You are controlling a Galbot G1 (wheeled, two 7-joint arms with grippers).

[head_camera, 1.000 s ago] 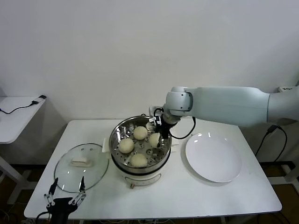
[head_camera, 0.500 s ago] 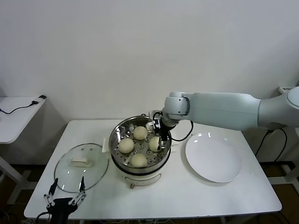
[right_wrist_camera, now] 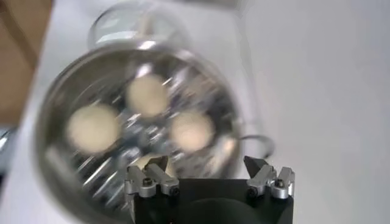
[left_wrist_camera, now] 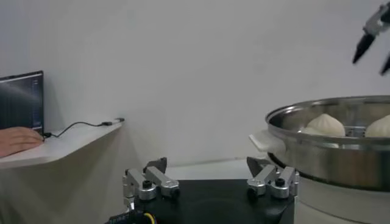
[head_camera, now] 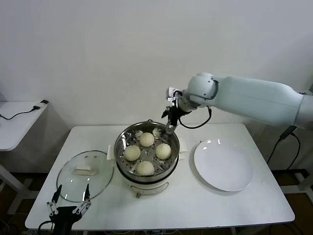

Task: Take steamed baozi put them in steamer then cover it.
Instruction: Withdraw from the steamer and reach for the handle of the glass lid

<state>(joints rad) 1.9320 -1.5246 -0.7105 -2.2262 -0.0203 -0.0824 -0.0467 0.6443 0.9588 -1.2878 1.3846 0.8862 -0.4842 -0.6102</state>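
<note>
Several cream-white baozi (head_camera: pixel 163 150) lie on the perforated tray of the shiny steamer (head_camera: pixel 121 147) at the table's middle. My right gripper (head_camera: pixel 169 121) is open and empty, raised above the steamer's far right rim. In the right wrist view the gripper (right_wrist_camera: pixel 206 164) hangs over the blurred steamer (right_wrist_camera: pixel 49 152) with the baozi (right_wrist_camera: pixel 91 126) below. The glass cover (head_camera: pixel 85 175) with its cream handle lies flat on the table left of the steamer. My left gripper (head_camera: pixel 68 205) is open and idle at the table's front left edge, near the cover's front; its view shows the gripper (left_wrist_camera: pixel 209 170) beside the steamer (left_wrist_camera: pixel 329 159).
A flat white plate (head_camera: pixel 223 165) lies right of the steamer. A white side table (head_camera: pixel 14 120) with a cable stands far left, and it also shows in the left wrist view (left_wrist_camera: pixel 55 143). A white wall is behind the table.
My right gripper let go of the fourth baozi in the steamer, then rose up and back above the far right rim. The left arm has not moved.
</note>
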